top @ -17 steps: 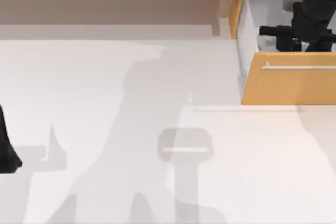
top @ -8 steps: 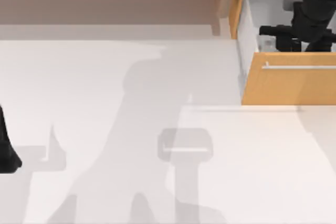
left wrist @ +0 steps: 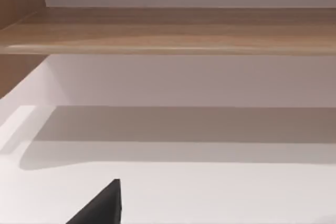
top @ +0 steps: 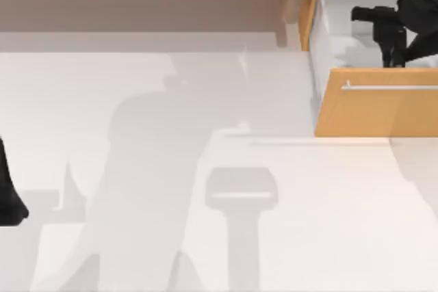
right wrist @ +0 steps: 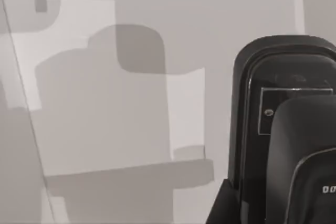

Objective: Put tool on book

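White drawer [top: 328, 39] interior under right end effector [top: 391, 32]

Matt wood-grain drawer front [top: 376, 111], metallic handle [top: 390, 87], smooth matt white table [top: 205, 169].

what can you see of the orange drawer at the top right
The orange wooden drawer stands pulled open at the table's far right, toward the back. Its flat front carries a slim silver bar handle. The white-lined inside shows behind the front. The right arm's black claw reaches down into it; whether it touches the lining cannot be told.
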Controlling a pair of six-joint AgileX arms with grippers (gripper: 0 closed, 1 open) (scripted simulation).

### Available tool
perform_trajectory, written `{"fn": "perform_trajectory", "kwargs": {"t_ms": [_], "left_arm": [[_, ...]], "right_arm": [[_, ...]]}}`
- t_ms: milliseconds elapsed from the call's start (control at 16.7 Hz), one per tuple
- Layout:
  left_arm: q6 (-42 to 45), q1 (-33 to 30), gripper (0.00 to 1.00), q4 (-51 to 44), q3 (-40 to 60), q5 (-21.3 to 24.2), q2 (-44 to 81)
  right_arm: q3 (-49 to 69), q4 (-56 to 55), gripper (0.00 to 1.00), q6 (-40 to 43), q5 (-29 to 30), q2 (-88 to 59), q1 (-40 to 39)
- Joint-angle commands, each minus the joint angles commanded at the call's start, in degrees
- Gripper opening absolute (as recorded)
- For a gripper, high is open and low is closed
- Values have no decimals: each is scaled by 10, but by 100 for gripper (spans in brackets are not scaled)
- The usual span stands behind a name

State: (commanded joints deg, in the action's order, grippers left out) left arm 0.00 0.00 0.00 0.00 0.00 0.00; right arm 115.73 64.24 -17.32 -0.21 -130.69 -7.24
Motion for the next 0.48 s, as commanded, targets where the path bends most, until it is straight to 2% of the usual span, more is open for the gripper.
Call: {"fn": "perform_trajectory", "kwargs": {"t_ms": [180,480], "left_arm": [[0,0,100,0,0,0,0],[0,0,100,0,0,0,0]], "right_arm": [[-26,-17,0,15,-19,72,23],[-100,-44,0,61,-48,187,105]]}}
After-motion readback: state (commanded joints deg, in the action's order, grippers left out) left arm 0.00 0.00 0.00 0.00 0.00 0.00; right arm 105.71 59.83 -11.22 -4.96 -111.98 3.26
